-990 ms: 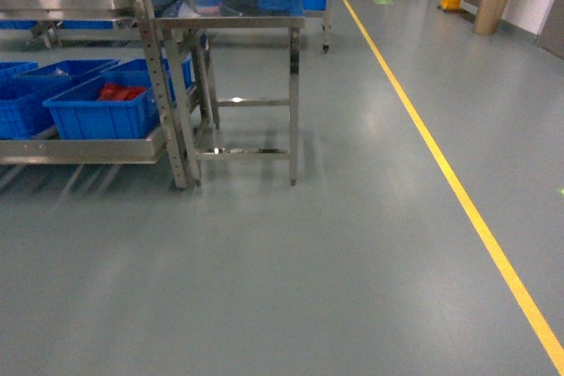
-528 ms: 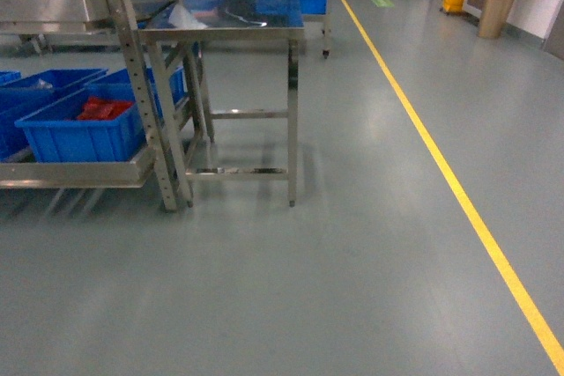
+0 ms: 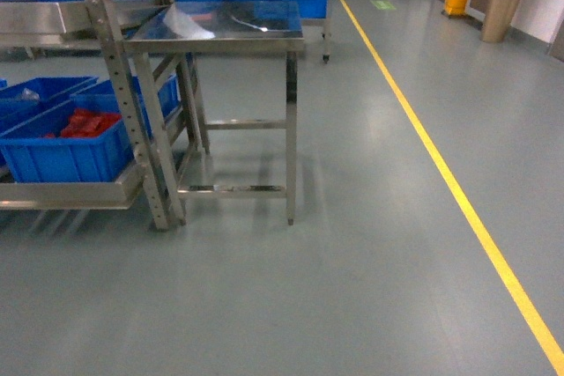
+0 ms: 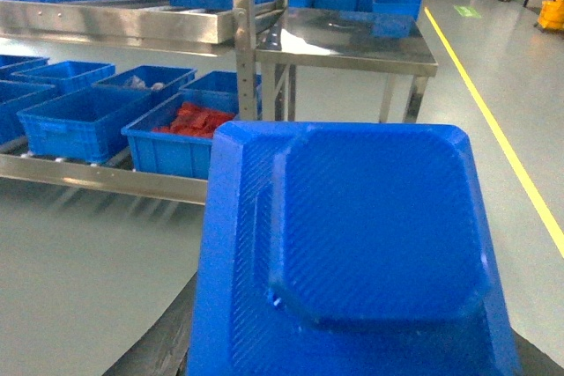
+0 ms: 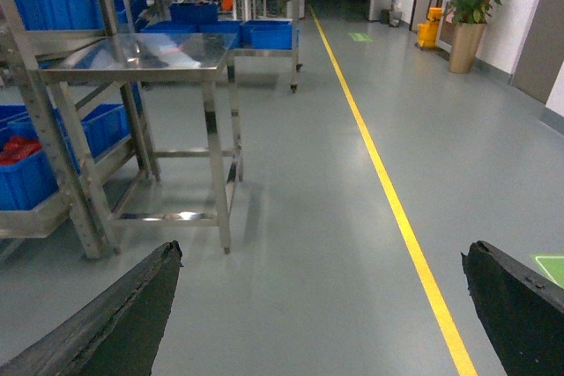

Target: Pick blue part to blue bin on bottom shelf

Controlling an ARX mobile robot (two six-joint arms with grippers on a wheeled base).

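The blue part is in view, close up in the left wrist camera; the right gripper (image 5: 322, 305) gapes wide and empty, the left gripper holds the blue part (image 4: 352, 253), and the bottom shelf (image 3: 62, 193) sits at centre left.

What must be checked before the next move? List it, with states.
1. Blue part located: ok; it fills the left wrist view.
2. Bottom shelf in sight: ok; blue bins sit on it.
3. Target bin picked out: cannot tell; the nearest one holds red pieces.
4. Right end effector open and empty: ok.
5. Left end effector ready: ok; it holds the blue part.
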